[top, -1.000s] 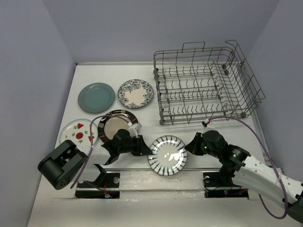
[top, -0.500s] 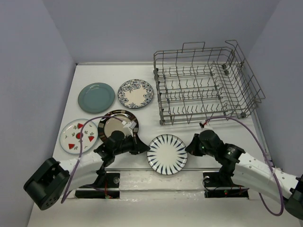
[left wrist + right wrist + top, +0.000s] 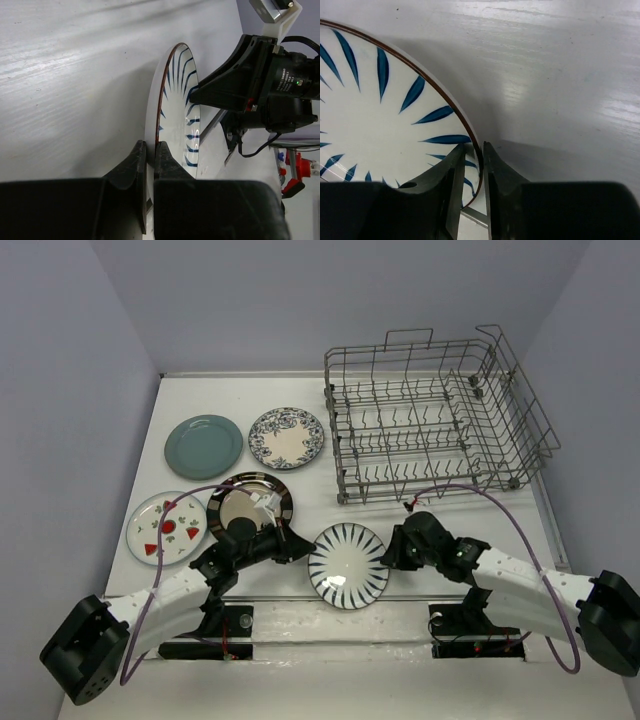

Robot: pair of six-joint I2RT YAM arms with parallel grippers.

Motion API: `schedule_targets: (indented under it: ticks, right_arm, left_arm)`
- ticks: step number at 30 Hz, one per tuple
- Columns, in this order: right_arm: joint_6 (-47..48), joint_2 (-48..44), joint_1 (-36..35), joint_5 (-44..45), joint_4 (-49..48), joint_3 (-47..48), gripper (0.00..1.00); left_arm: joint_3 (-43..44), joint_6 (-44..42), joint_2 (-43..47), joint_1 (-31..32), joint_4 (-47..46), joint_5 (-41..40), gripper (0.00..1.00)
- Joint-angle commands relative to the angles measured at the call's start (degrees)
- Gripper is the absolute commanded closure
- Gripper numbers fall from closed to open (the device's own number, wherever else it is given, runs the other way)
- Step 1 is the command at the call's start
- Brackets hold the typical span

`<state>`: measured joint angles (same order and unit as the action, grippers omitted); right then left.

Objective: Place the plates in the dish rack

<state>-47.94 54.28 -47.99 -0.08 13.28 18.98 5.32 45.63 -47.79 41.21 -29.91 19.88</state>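
The white plate with dark radial stripes (image 3: 348, 565) is held by my left gripper at the near middle of the table, slightly tilted. My left gripper (image 3: 301, 552) is shut on its left rim, as the left wrist view shows for gripper (image 3: 151, 147) and plate (image 3: 172, 107). My right gripper (image 3: 391, 551) is open around its right rim, as the right wrist view shows for gripper (image 3: 481, 150) and plate (image 3: 370, 115). The grey wire dish rack (image 3: 437, 483) stands at the back right and holds no plates.
On the left lie the teal plate (image 3: 204, 445), the blue-floral plate (image 3: 286, 437), the brown-rimmed plate (image 3: 250, 502) and the white plate with small red marks (image 3: 165, 527). The arm bases sit at the near edge.
Both arms have stretched forward to the striped plate's opposite rims, and the left gripper has closed. The plate has shifted slightly away from the near edge and now tilts.
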Motion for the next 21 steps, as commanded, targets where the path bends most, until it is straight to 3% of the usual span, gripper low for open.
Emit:
schedule_targets:
  ticks: [1, 8, 11, 17, 21]
  right_arm:
    - [1.4, -0.3, -0.4, -1.2, -12.3, -1.0, 0.60]
    - [7.0, -1.6, 0.7, -3.1, -18.9, -2.9, 0.32]
    - [8.8, -1.8, 3.7, -8.6, -24.7, -4.8, 0.30]
    - [11.8, 1.1, 5.4, -23.8, -37.6, -7.7, 0.35]
    - [11.6, 2.6, 5.4, -31.9, -44.3, -8.9, 0.52]
  left_arm:
    - [5.1, 2.6, 2.5, 1.2, -10.9, 7.4, 0.95]
    - [7.7, -0.3, 4.2, 1.2, -6.4, 7.6, 0.95]
    - [8.7, -1.6, 5.9, 1.2, -4.2, 7.5, 0.94]
    - [10.1, -2.8, 8.2, 1.2, -2.3, 7.4, 0.95]
    - [11.6, -3.7, 8.2, 1.2, -1.5, 7.3, 0.95]
